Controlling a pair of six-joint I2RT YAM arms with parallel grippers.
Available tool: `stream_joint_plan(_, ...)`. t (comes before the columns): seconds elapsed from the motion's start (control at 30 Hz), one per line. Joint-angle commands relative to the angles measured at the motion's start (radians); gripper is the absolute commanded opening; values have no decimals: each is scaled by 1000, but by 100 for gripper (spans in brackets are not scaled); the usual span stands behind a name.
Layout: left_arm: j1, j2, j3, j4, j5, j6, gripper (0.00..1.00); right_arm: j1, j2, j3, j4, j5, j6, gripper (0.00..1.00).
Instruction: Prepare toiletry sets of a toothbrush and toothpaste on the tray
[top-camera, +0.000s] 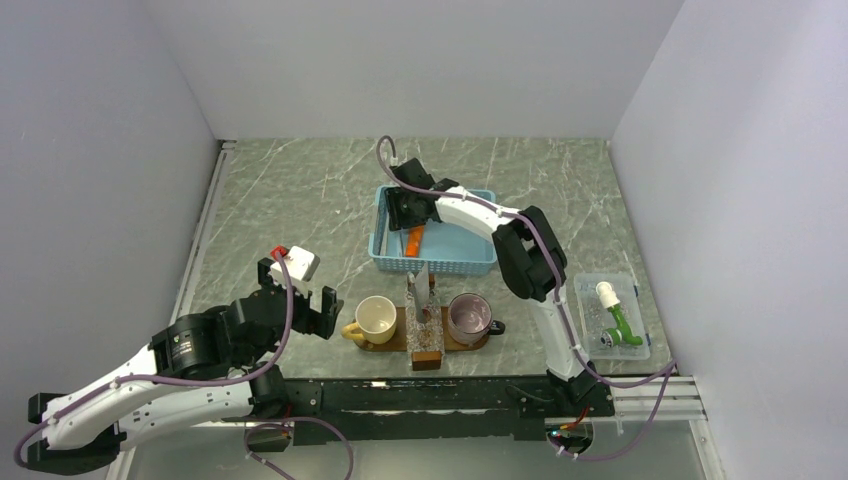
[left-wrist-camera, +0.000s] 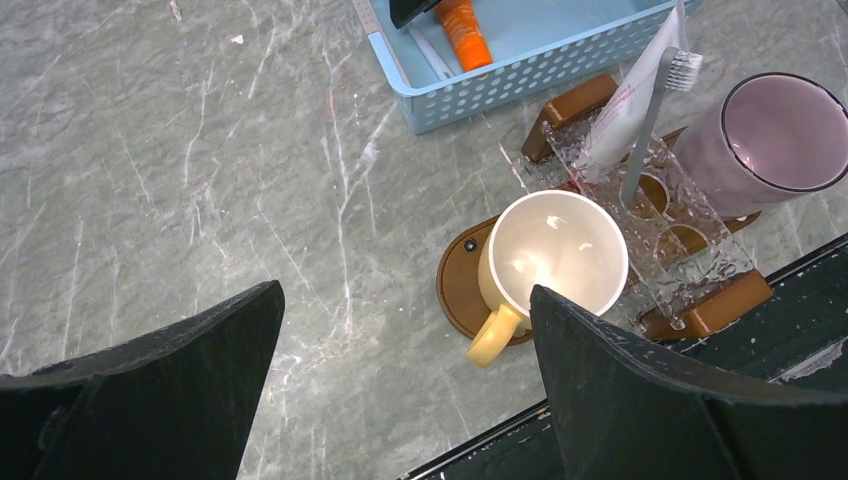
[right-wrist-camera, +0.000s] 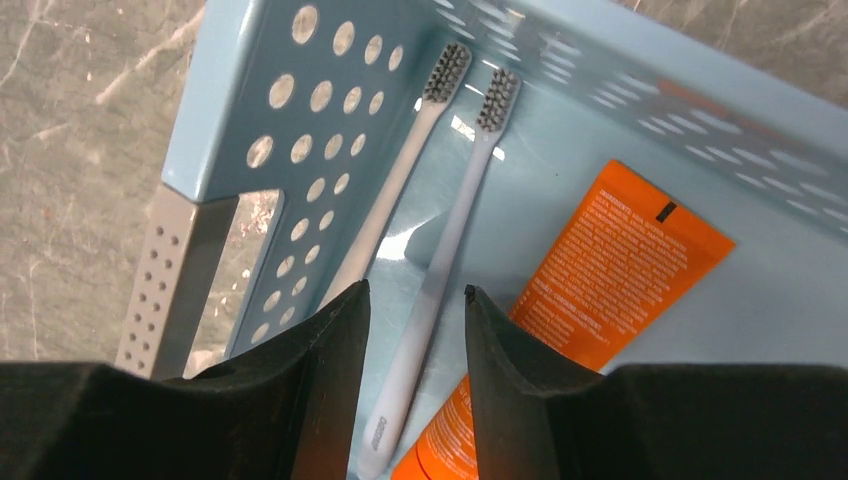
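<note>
Toiletry-set preparation, judged to be about half done. The tray (left-wrist-camera: 457, 295) lies near the front edge of the table (left-wrist-camera: 200, 150) and carries a yellow cup (left-wrist-camera: 550, 250), a purple cup (left-wrist-camera: 775, 140) and, between them, a clear holder (left-wrist-camera: 690, 250). In the holder stand a grey brush (left-wrist-camera: 650, 120) and a white tube (left-wrist-camera: 620, 115), which reads as one set already in place. A second set is not yet on the tray. The toothbrush (right-wrist-camera: 456, 215) lies flat on the floor of the basket (right-wrist-camera: 230, 90), near one perforated wall, with its head pointing away from the gripper and an orange tube (right-wrist-camera: 610, 270) just beside it. A second brush runs along that wall. The right gripper (right-wrist-camera: 415, 292) is down inside the basket with its jaws parted, one finger on each side of the toothbrush handle, not clamped on it. The left gripper (left-wrist-camera: 405, 292) hovers over the table to the left of the tray, jaws spread wide and holding nothing. Left to do, on this reading: grasp the toothbrush, carry it to the tray, then bring the orange tube.
</note>
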Motion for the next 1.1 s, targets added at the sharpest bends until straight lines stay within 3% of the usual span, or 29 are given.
stream_joint_plan(0.0, 6, 1, -3, 30, -20, 19, 99, 1, 23, 59, 0, 18, -10, 41)
stream_joint_plan(0.57, 14, -2, -2, 33, -6, 25, 99, 85, 97, 99, -93, 215, -92, 37)
stream_joint_plan(0.93, 18, -3, -2, 37, 3, 30, 99, 97, 97, 79, -155, 340, -118, 25)
stream_joint_plan(1.07, 20, 0, -1, 40, 8, 31, 99, 98, 92, 47, -152, 348, -119, 11)
